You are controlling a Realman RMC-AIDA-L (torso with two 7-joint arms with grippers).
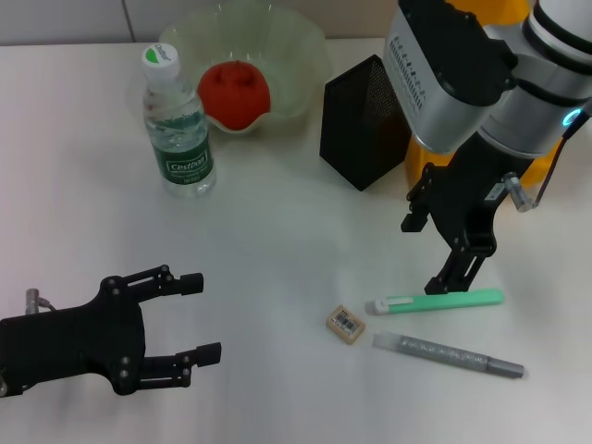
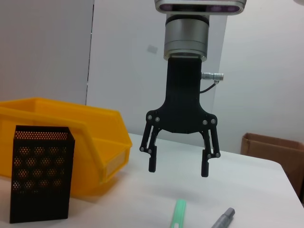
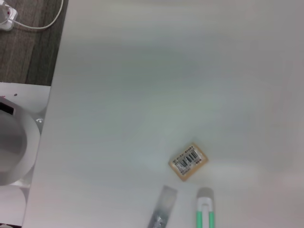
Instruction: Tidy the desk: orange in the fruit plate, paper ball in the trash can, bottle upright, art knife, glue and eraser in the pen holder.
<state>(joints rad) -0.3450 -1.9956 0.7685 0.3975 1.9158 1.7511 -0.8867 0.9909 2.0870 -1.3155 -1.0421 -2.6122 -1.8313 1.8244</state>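
Desk [image 1: 268, 231] items mostly sorted; three small ones remain loose at near right.

Risks, as judged from here:
- Right gripper [image 1: 460, 248] hangs over the green art knife [image 1: 435, 302], fingers spread, tips just above the knife's middle. The knife lies flat and thin on the white top — a descent slightly off line could pinch one edge and skate it away, or push it into the grey glue pen [image 1: 449, 354] lying just nearer.
- Pen holder [image 1: 363, 122] has a narrow mouth and stands close beside the yellow trash can [image 1: 421, 159]. A long knife carried level would likely catch the rim; it probably needs tipping end-down.
- Bottle [image 1: 178, 125] stands upright at far left, well clear of the right arm's path. Low risk.

Appearance, large to small:
- Trash can: bright yellow, mostly hidden behind the right arm; paper ball not visible in any view.
- Fruit plate [image 1: 301, 55]: pale green, scalloped, far centre, with the orange [image 1: 234, 94] inside it.
- Pen holder: black mesh, angular.
- Glue pen: grey, slender, lying flat.
- Art knife: green body, white end.
- Eraser [image 1: 345, 324]: beige block with barcode label, just left of the knife's white end — apart from it.

Left gripper [image 1: 176, 324] rests low at near left, fingers open, holding nothing.
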